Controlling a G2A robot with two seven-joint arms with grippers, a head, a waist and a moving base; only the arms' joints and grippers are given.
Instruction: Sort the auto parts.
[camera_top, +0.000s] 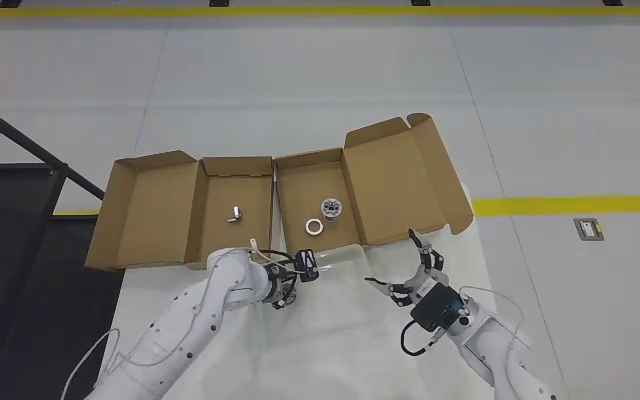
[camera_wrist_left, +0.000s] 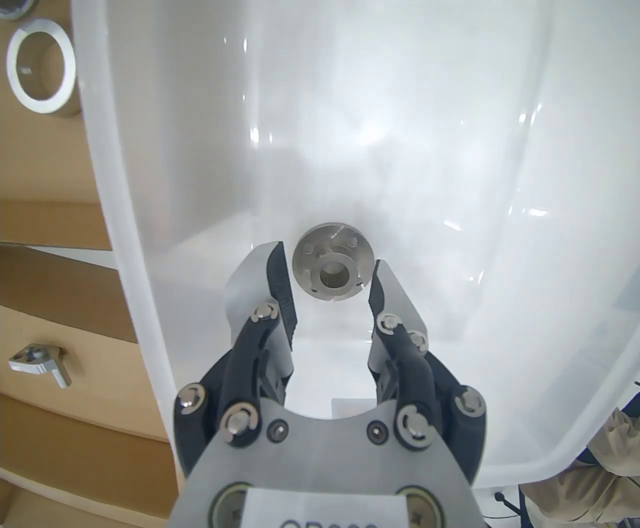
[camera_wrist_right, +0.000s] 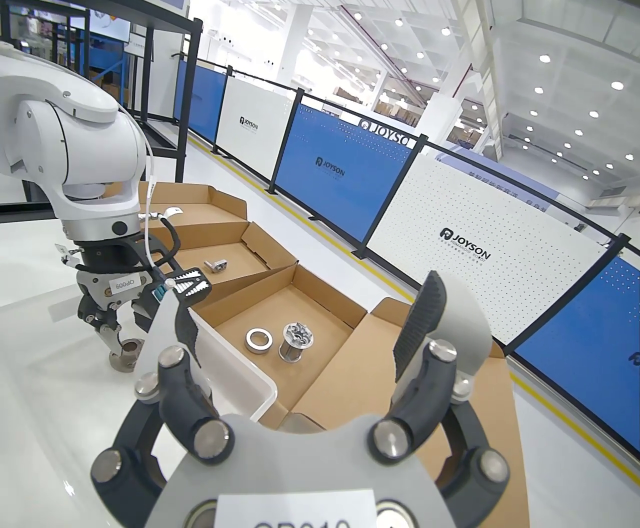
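We had the left end effector (camera_wrist_left: 327, 257) over the bin (camera_wrist_left: 125, 250) in front of the boxes. Its jaws were half open well above the hub (camera_wrist_left: 332, 267), which lay flat on the bin floor, and they weren't touching it. The right end effector (camera_wrist_right: 302, 292) hung wide open toward the counter's right edge. A ring (camera_top: 314, 227) and cylinder (camera_top: 331, 208) lay in the right box (camera_top: 300, 190), a bracket (camera_top: 236, 213) in the left box (camera_top: 240, 185).

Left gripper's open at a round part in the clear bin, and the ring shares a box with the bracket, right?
Not quite. The top view shows the ring sharing a box with a cylindrical part; the bracket lies in the neighbouring box. The rest holds.
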